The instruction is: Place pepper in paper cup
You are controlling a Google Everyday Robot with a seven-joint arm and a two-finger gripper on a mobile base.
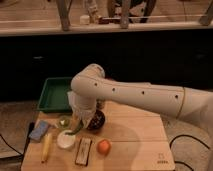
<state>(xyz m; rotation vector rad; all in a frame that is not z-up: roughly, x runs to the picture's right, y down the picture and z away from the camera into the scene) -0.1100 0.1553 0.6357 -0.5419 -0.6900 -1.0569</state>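
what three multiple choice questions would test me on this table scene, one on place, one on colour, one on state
1. Where is the small white paper cup?
A. on the floor
B. between the yellow banana and the dark flat box
C. on top of the robot's arm

2. What colour is the rectangular tray?
A. green
B. red
C. white

3. How does the cup stand?
A. on its side
B. upside down
C. upright, mouth up

Answers:
1. B: the banana lies to one side of it and the box to the other.
2. A: its rim and floor are green.
3. C: its pale inside shows, with the slim green pepper and the gripper just over its rim.
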